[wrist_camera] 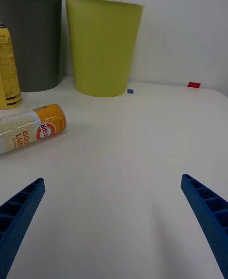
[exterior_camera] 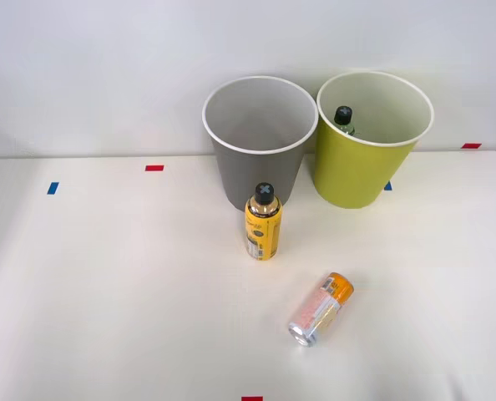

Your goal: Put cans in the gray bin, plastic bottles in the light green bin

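**Can pickup coming up, nothing grabbed yet**

Fingers (wrist_camera: 21, 212) are spread wide and empty, low over the table (exterior_camera: 106, 292). Landmark is the can (exterior_camera: 321, 308): it's lying on its side just ahead of the right gripper (wrist_camera: 114, 227). Yellow bottle (exterior_camera: 263, 223) stands behind it, then the gray bin (exterior_camera: 259, 142). Light green bin (exterior_camera: 372, 142), beside the gray one, already holds a dark bottle (exterior_camera: 344, 119). I'd say next is swinging over and closing on the can.

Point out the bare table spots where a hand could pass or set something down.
Widest free patch: left of the yellow bottle and gray bin, out past the red tape. Also bare: right of the can, below the green bin. Crowded: the gap from bottle to can and around the bins.
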{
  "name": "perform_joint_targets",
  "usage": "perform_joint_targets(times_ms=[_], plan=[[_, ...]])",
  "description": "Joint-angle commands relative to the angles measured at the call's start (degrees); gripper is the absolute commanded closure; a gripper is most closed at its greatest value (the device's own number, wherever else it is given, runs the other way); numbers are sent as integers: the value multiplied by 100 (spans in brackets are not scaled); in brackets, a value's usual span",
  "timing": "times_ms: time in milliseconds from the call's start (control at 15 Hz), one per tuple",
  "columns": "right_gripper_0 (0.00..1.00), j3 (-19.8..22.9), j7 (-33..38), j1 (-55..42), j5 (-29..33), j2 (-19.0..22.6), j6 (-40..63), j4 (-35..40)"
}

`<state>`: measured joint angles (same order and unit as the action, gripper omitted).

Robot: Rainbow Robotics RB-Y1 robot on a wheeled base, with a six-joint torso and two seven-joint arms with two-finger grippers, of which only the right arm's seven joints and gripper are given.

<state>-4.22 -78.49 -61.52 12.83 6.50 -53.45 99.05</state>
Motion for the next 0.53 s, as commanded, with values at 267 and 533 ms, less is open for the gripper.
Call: perform_joint_targets(times_ms=[267,533], plan=[[0,0,0,0,0,0,1,0],[0,0,0,0,0,0,1,0]])
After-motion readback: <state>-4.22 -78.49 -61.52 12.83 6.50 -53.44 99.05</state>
